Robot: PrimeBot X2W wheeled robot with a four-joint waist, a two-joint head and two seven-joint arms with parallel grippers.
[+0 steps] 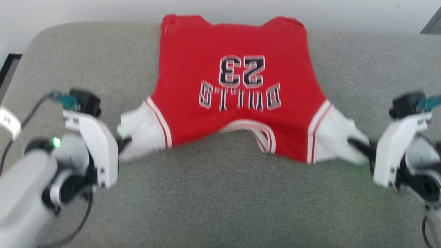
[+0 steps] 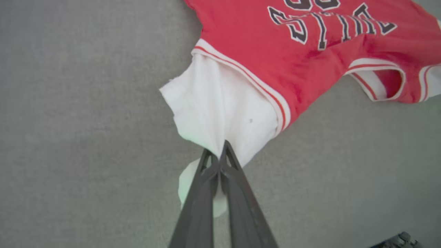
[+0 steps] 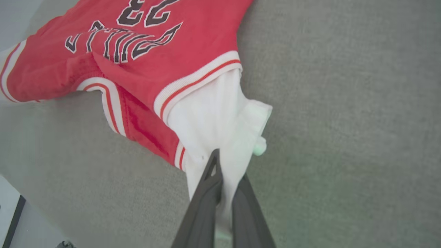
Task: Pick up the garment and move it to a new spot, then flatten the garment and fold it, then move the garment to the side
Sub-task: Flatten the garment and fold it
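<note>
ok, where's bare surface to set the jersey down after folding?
Bare grey fabric surface: the wide near strip between left end effector and right end effector, plus the patches left and right of the jersey body. Crowded: centre-back, where the jersey reaches the far edge.

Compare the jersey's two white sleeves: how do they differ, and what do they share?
The left sleeve, in the left gripper, fans wide from the pinch; the right sleeve, in the right gripper, looks narrower, its cuff turned over. The left fingers meet at their tips; the right fingers stand slightly apart, cloth between them. Both sleeves are white and gripped.
</note>
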